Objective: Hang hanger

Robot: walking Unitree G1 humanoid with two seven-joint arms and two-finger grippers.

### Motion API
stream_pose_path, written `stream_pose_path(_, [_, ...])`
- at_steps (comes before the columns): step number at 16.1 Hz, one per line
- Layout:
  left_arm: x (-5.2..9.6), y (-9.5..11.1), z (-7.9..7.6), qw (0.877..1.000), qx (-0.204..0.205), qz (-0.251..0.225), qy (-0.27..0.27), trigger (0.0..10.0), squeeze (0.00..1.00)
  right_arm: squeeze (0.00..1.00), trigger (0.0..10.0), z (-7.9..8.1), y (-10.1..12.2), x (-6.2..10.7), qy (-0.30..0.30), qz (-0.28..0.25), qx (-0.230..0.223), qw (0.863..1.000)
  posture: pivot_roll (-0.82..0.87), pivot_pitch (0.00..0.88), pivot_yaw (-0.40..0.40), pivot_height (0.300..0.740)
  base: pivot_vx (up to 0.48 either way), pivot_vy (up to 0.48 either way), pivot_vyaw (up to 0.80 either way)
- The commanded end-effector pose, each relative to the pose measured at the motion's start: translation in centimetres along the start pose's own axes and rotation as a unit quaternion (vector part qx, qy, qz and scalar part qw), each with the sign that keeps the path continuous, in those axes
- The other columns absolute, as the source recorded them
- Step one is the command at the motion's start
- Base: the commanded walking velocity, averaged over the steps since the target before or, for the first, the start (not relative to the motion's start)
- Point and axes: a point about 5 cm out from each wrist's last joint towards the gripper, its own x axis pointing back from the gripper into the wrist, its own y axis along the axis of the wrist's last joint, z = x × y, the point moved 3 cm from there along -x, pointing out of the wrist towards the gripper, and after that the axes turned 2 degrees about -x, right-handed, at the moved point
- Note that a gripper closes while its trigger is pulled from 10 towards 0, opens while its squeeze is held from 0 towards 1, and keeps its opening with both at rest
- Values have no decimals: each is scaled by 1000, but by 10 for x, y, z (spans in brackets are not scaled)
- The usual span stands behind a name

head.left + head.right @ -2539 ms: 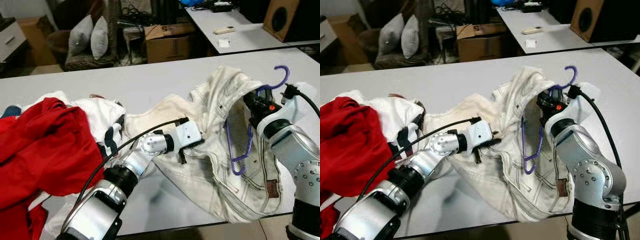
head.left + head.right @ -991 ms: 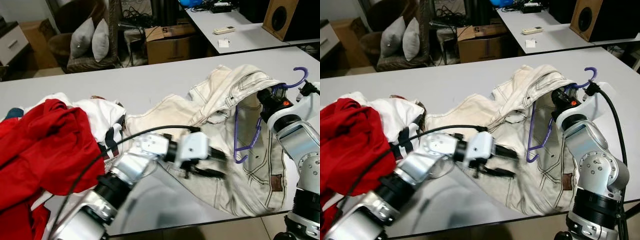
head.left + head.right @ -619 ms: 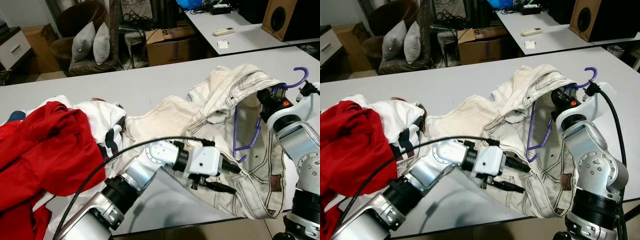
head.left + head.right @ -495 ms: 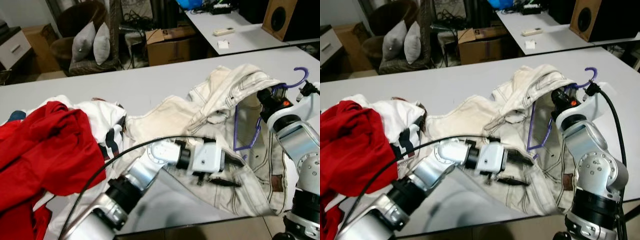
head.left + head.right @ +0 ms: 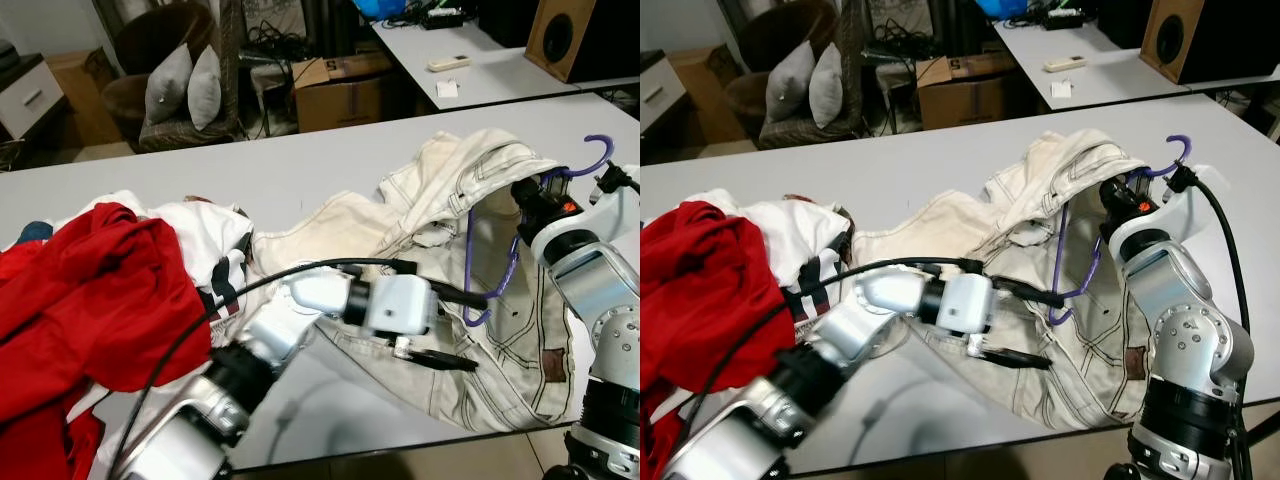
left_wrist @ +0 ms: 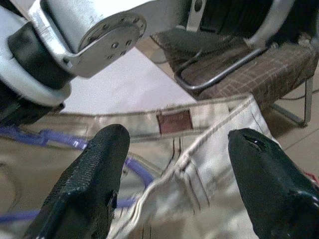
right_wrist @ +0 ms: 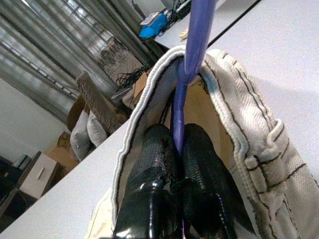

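From the head cameras, cream trousers (image 5: 470, 300) lie at the table's (image 5: 300, 170) right end, with a purple hanger (image 5: 500, 260) tucked in their waist. The left gripper (image 5: 455, 325) hovers spread wide over the trousers beside the hanger's lower bar; the right gripper (image 5: 528, 195) pinches its neck. A red garment (image 5: 90, 290) lies at the left end. In the left wrist view, both fingers (image 6: 89, 184) straddle fabric. In the right wrist view, fingers (image 7: 154, 174) clamp the hanger.

Hanger (image 5: 489, 268) partly under cream trousers (image 5: 500, 330)
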Motion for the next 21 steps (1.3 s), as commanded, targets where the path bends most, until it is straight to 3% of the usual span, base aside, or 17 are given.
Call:
stream_pose_path(1, [-7,-4,-3,1000,-8,15,-16,10000,753,0,10000,13,6,1,24,-13,5,1000,-84,0,137,740,0,0,0])
stream_pose_path(2, [-15,-8,-6,999,-16,30,-31,10000,0,0,10000,13,6,1,24,-13,5,1000,-89,0,141,740,0,0,0])
stream_pose_path(4, [-19,-15,-6,998,-19,47,-32,10000,0,0,10000,13,6,2,24,-14,5,1000,-97,0,145,740,0,0,0])
stream_pose_path(5, [-20,-18,-7,998,-10,51,-37,4157,0,0,10000,13,6,3,23,-15,5,1000,-101,0,147,740,0,0,0])
stream_pose_path(6, [-19,-18,-5,998,-4,46,-31,0,0,0,10000,13,7,4,23,-16,5,1000,-103,0,149,740,0,0,0])
stream_pose_path(14, [-22,-36,6,992,-47,114,10,0,0,0,10000,15,4,5,27,-14,4,1000,-114,0,154,740,0,0,0])
stream_pose_path(21, [-19,-32,11,994,-44,93,25,0,0,0,10000,15,4,5,27,-13,4,1000,-113,0,150,740,0,0,0])
